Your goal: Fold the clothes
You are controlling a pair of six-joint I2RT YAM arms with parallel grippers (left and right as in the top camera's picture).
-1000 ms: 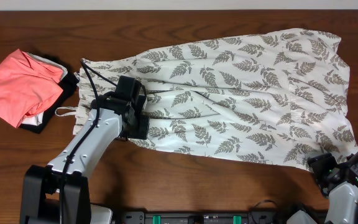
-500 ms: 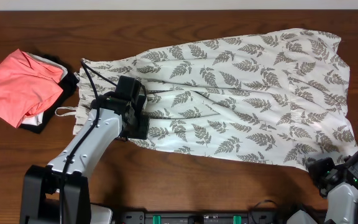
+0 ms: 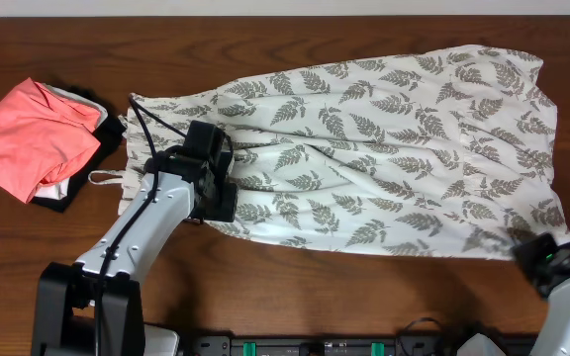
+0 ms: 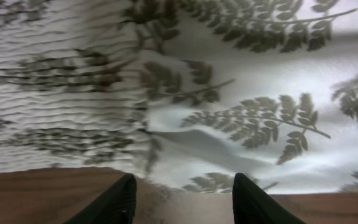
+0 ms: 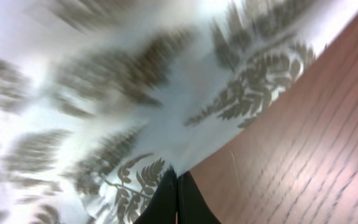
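A fern-print dress (image 3: 384, 148) lies across a brown wooden table (image 3: 265, 40); left gripper (image 4: 186, 198) open over its edge, eight o'clock; right gripper (image 5: 176, 183) pinched shut on the hem, four o'clock.

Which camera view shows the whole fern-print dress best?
The overhead view: the dress lies spread out across the table, with its straps at the left. The left wrist view shows only a patch beside its near edge. The right wrist view shows only a blurred corner against the wood.
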